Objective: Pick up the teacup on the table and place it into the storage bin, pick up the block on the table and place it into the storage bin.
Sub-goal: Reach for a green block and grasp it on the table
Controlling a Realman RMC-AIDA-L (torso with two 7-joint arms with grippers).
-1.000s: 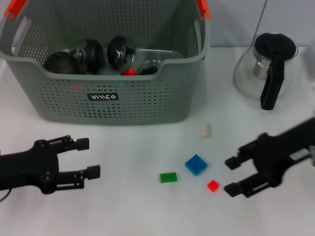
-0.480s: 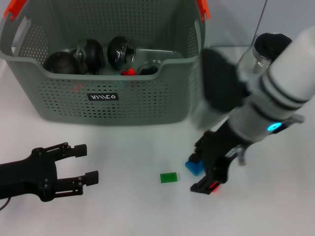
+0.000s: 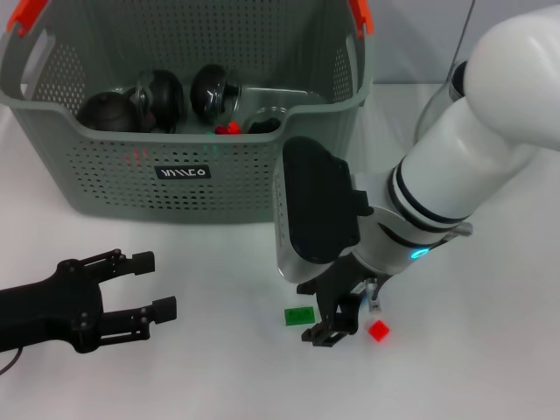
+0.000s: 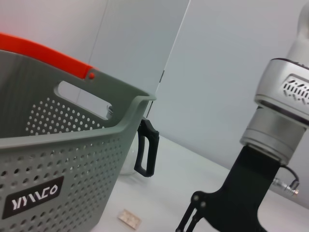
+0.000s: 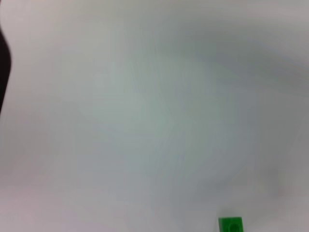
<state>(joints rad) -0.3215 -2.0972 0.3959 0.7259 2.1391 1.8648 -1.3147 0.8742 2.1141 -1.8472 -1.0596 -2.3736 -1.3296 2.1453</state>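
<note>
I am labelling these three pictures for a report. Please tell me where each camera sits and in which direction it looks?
Head view: sits high, looks forward and down at the table, the storage bin, both arms, the left gripper and the right gripper.
Left wrist view: sits low, looks across the table at the bin's front and the right arm.
Right wrist view: looks down at bare table and the green block; none of the arm is clear.
Shared: bin and right arm in head and left wrist views; green block in head and right wrist views.
</note>
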